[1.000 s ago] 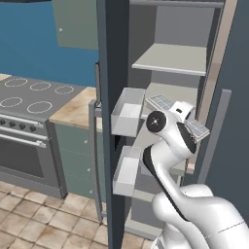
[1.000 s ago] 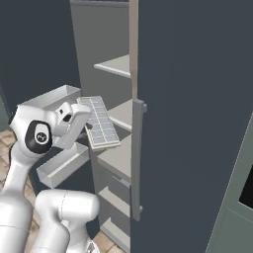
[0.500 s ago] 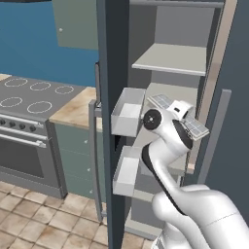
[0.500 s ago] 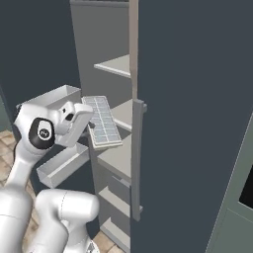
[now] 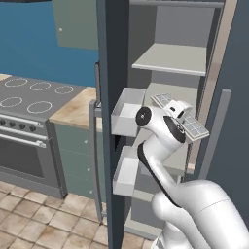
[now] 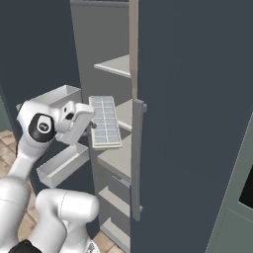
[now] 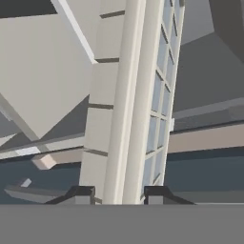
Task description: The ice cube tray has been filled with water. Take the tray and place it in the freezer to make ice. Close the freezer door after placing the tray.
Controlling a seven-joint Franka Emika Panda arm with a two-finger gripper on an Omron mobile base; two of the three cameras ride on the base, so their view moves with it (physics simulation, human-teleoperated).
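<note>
We have the fingers (image 7: 116, 194) clamped on the ice cube tray's (image 6: 104, 122) long rim, just before the freezer's (image 6: 118, 64) middle shelf; rigid, light, water-filled, so we judge level carrying essential.

Off to the left of my jaws and lower down, there's the cooktop (image 5: 29, 95) with its ringed burners, and the oven door (image 5: 24, 155) right beneath it. Closer to my jaws on that same side, a beige countertop (image 5: 75, 111) sits on a grey-green base cabinet (image 5: 78, 155). Blue wall (image 5: 44, 48) behind, an upper cabinet (image 5: 75, 22) above it. Tiled floor (image 5: 44, 219) far below me. Just right of my jaws, the plain fridge door (image 6: 197, 99) with its grey bar handle (image 6: 137, 158); beyond it, a black-windowed wall oven (image 6: 247, 185).
</note>
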